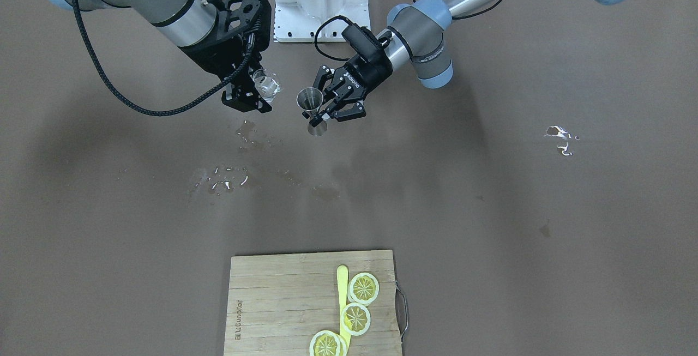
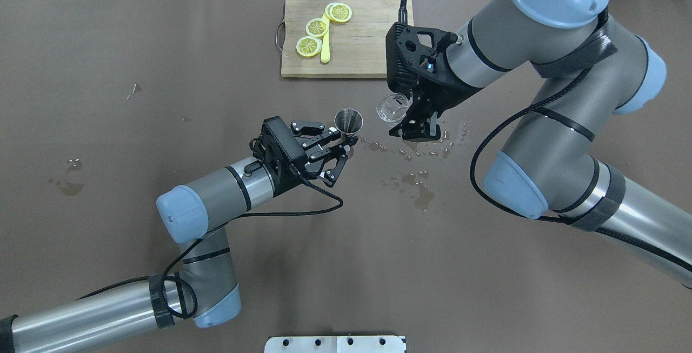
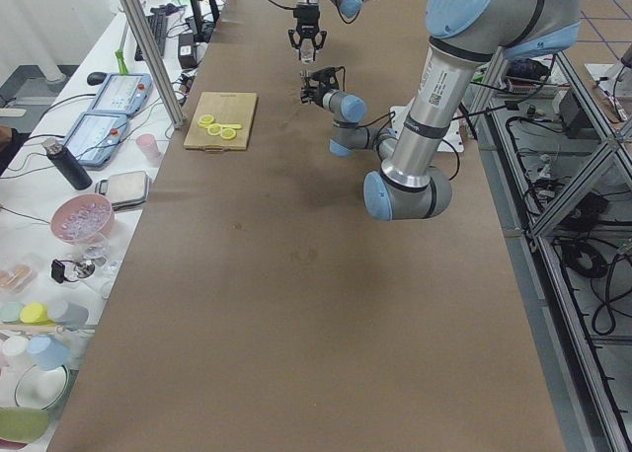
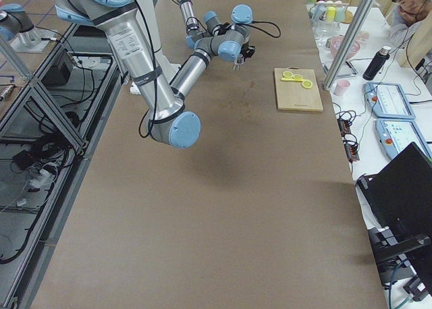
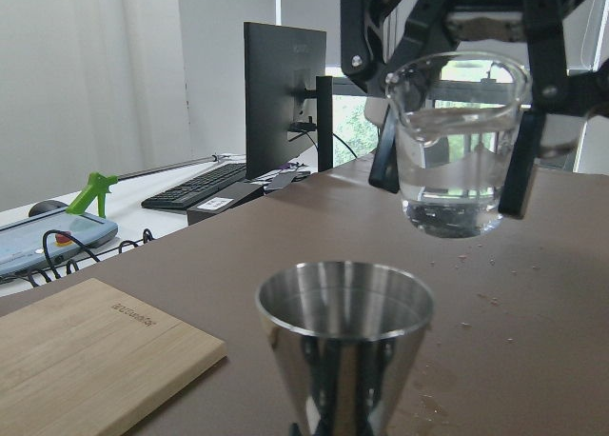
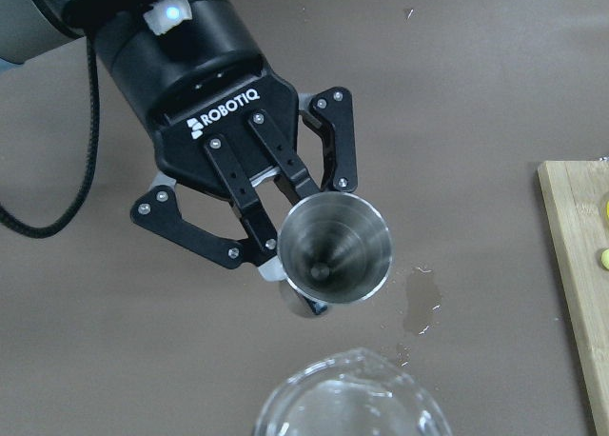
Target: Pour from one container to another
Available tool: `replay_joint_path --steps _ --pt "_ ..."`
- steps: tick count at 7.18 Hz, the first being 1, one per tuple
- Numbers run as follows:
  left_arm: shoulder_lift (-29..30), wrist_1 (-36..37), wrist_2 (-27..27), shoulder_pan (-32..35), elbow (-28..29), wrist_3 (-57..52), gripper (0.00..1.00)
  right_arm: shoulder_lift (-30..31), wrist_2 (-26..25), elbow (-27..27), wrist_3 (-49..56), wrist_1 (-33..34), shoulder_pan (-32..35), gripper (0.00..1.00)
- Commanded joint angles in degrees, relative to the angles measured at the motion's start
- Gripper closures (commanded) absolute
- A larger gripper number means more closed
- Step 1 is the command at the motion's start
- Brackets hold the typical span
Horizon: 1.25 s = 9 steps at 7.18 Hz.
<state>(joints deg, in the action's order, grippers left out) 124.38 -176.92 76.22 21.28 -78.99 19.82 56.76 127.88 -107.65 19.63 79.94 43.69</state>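
Worktop: brown sheet (image 2: 108,99); cutting board (image 2: 367,45) at 12 o'clock on the far edge, carrying lemon slices (image 2: 309,46); wet patches (image 2: 416,177) near the centre.
Left gripper (image 2: 341,146): reaches in from 8 o'clock; fingers pinch the narrow waist of the jigger.
Jigger (image 2: 348,121): steel double cone, held upright, mouth open upward; the right wrist view shows no liquid in the upper cup. It seems lifted clear of the worktop.
Glass (image 2: 392,108): small clear tumbler, part-filled with clear liquid, just beside the jigger at its 3 o'clock. The left wrist view shows it higher than the jigger's rim, close to level, not touching.
Right gripper (image 2: 413,126): comes in from 3 o'clock, pointing down; fingers clamp the glass on two sides.
Step in hand: judged to be lining up, with no pouring yet.
Next move: calls for bringing the glass lip over the jigger mouth, then a slow tilt. The mouth is narrow, so an overshoot would spill.
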Motion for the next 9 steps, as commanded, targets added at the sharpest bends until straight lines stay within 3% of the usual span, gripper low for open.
replay_joint_path --steps 1,9 --pt "0.0 -0.1 0.1 -0.1 0.0 0.0 1.00 -0.7 -0.1 0.8 -0.5 0.4 -0.3 1.00" --pt "-0.5 0.0 -0.1 -0.1 -0.3 0.0 1.00 -4.7 -1.6 1.6 -0.7 6.8 -0.3 1.00"
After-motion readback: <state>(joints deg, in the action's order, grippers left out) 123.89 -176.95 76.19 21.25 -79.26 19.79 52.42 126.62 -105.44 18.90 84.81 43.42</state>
